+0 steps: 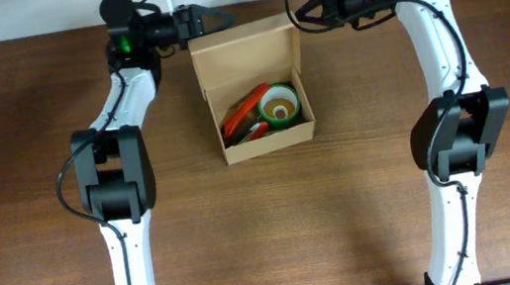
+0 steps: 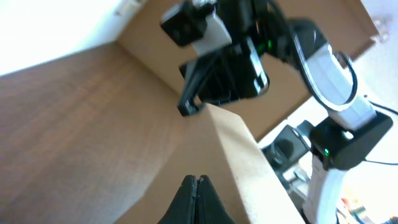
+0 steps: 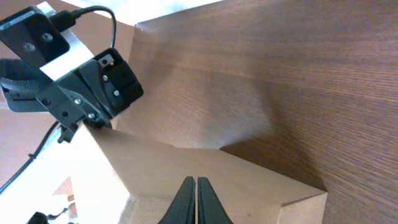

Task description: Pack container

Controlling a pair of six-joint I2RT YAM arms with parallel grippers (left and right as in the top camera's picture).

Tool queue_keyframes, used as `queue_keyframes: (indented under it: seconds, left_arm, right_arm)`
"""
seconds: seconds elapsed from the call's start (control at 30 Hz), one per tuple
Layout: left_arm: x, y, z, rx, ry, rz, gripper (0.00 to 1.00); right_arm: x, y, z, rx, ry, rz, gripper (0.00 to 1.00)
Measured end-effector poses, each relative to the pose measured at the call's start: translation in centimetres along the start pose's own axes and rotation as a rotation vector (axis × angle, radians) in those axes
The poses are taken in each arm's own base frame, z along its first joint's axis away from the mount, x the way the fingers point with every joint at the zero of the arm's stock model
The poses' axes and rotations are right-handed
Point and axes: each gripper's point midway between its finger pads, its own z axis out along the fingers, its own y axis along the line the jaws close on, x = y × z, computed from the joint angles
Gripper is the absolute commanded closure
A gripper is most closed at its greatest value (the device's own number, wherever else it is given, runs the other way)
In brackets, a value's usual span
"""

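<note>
Rectangular tan cardboard container (image 1: pixel 270 143) (flap (image 1: pixel 243 44) up, long axis left-right); left gripper (image 1: pixel 215 18) and right gripper (image 1: pixel 303 14) flank its far corners, equally near; jaws closed, empty.

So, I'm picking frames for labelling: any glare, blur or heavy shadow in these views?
Overhead: sharp, evenly lit, only faint shadows around the container. Left wrist: upper left corner blown out white, far background soft. Right wrist: table grain crisp, with a dark shadow on it by the container.

We see the container (image 1: pixel 244 52), a plain tan cardboard box, sitting upright near the far middle of the tabletop (image 1: pixel 22 195), slightly skewed, its hinged flap lid swung open toward the far side.
</note>
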Motion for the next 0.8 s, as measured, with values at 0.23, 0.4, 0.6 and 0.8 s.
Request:
queue_keyframes:
  seconds: [0.23, 0.4, 0.6, 0.8]
  left_arm:
    - [0.8, -1.1, 1.9, 0.045, 0.050, 0.001, 0.98]
    - [1.1, -1.2, 2.2, 0.054, 0.061, 0.001, 0.98]
    - [1.1, -1.3, 2.2, 0.058, 0.066, 0.004, 0.98]
    - [0.6, -2.5, 2.1, 0.066, 0.067, 0.107, 0.98]
  right_arm:
    - [-0.3, 1.3, -1.3, 0.037, -0.005, -0.042, 0.96]
    - [0.1, 1.4, -1.8, 0.068, 0.006, -0.044, 0.96]
    - [0.1, 1.9, -2.4, 0.089, 0.005, -0.071, 0.96]
    - [-0.1, 1.9, -3.0, 0.135, -0.005, -0.094, 0.96]
